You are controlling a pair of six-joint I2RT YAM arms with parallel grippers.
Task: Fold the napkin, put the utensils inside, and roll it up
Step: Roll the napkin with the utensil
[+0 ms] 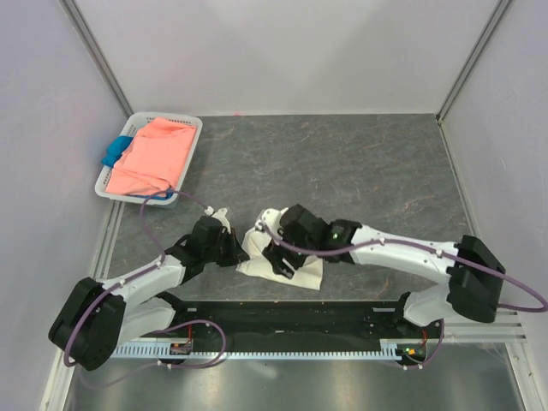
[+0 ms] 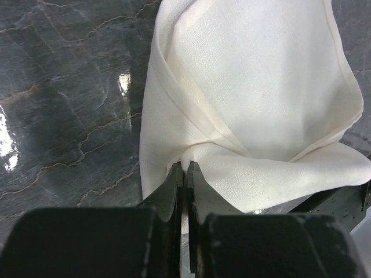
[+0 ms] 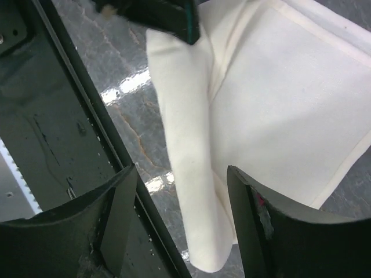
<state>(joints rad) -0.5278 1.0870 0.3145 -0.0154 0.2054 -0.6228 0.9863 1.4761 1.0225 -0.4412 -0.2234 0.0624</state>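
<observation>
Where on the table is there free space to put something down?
Free: the wide far table stretch from the basket to the right wall. Crowded: the near middle, where the left tool and right tool meet at the napkin.

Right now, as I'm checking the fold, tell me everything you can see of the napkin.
The napkin is off-white, finely woven cloth with a stitched hem. It lies partly folded and bunched on the dark marbled table, close to its near edge. One side is folded over into a long soft ridge. The left gripper is shut on an edge, creases fanning from the pinch. The right gripper is open, its fingers either side of the ridge.
</observation>
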